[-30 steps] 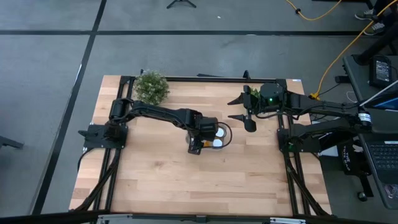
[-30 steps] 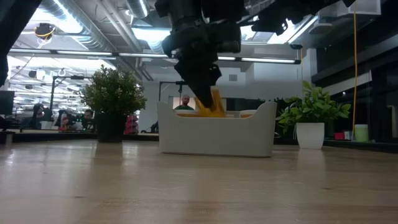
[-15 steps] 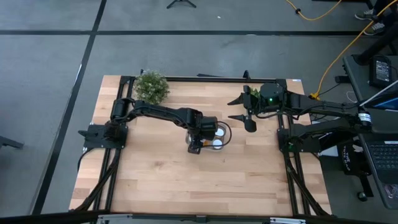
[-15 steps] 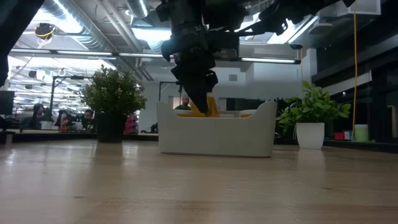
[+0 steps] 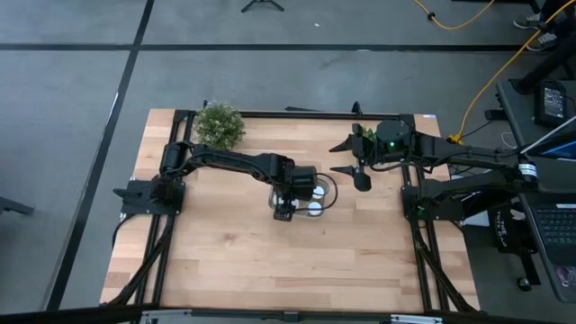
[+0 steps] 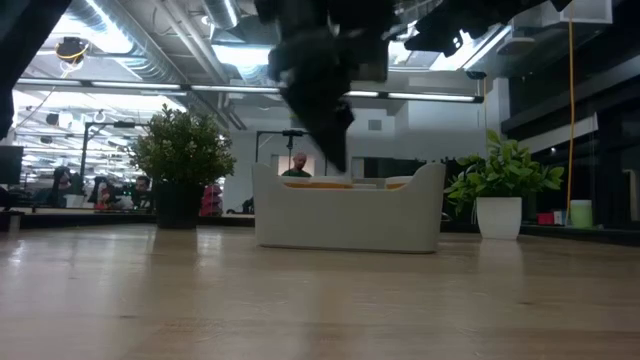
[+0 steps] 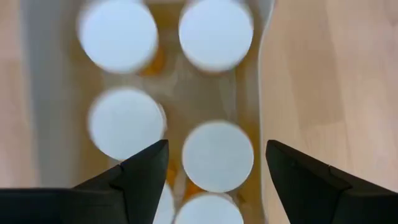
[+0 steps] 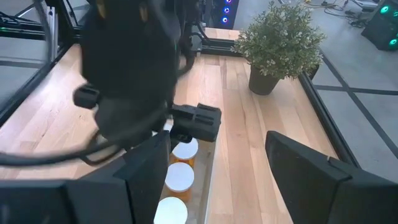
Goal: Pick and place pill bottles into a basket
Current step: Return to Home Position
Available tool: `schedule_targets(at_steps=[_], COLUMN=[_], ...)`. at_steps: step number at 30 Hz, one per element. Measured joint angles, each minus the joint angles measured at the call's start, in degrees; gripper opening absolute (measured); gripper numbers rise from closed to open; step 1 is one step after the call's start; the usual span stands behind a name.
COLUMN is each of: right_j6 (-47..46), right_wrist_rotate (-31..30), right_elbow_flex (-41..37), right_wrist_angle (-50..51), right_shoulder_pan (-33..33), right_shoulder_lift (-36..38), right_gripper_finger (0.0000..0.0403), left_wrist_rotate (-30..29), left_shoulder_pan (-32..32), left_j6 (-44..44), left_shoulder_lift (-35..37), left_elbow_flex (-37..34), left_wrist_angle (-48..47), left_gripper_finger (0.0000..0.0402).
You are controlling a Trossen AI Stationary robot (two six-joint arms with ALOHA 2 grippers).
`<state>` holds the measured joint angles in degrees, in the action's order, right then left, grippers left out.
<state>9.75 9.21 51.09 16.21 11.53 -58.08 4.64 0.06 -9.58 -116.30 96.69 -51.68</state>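
Left end effector [image 7: 216,144] higher; six bottles [image 7: 216,32]

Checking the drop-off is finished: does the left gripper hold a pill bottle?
No: the left gripper is open and empty above the basket, where the white-capped pill bottles stand.

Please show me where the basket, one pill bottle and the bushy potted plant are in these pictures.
basket [image 6: 350,220], low view, on its front wall.
pill bottle [image 7: 216,32], left wrist view, middle of its white cap.
bushy potted plant [image 5: 219,126], high view, on its leaves.
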Motion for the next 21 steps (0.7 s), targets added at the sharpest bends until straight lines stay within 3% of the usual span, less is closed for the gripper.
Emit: schedule_targets(at_steps=[9, 12, 17, 21], right_j6=[2.0, 2.8, 2.6, 1.1], right_wrist_rotate=[0.0, 1.3, 1.6, 2.8], right_elbow_flex=[0.0, 0.0, 0.0, -3.6], right_wrist_angle=[0.1, 0.5, 4.7, 5.0], right_shoulder_pan=[0.0, 0.1, 1.9, 3.2], right_shoulder_lift=[0.2, 1.8, 7.8, 14.7], right_gripper_finger=[0.0267, 0.0267, 0.0267, 0.0267], left_wrist_rotate=[-7.9, -8.5, -7.0, -6.6], left_shoulder_pan=[-0.4, 1.1, 4.8, 7.7], left_j6=[-3.6, -2.1, 3.2, 6.7], left_shoulder_lift=[0.5, 4.3, 15.5, 26.3], left_elbow_flex=[16.2, 20.0, 19.5, 15.0], left_wrist_angle=[-12.4, -14.2, -12.5, -9.4], left_gripper_finger=[0.0266, 0.0266, 0.0265, 0.0265])
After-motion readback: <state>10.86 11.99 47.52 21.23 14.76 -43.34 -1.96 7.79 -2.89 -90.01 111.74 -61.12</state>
